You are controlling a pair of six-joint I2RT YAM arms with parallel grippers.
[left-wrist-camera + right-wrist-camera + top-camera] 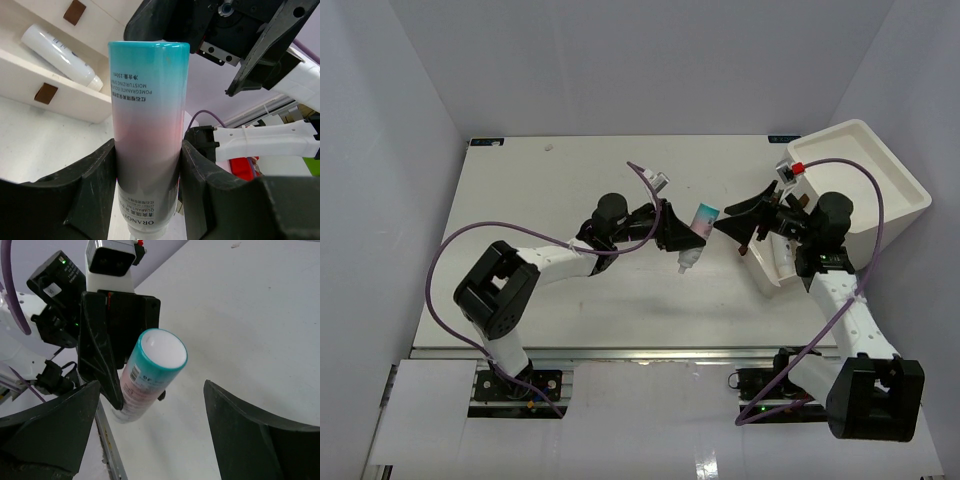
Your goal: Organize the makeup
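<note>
The left gripper was clenched on the pink teal-capped tube near the middle of the table, holding it clear of the surface with its teal end turned toward the right gripper. The right gripper stood just beside that end, jaws spread wide and grasping nothing. Bare table lay open on the far side and to the left of the pair, out to the far and left edges. The right side was tighter: a divided tray lay close against the right arm, and the big white bin sat at the far right corner. The left wrist view showed both pads pressed on the tube's sides below its teal band, and a white tube lying slantwise in one compartment of the tray. The right wrist view alone showed the tube's round teal end framed between that gripper's two parted fingers, a gap on either side, with open table beyond
</note>
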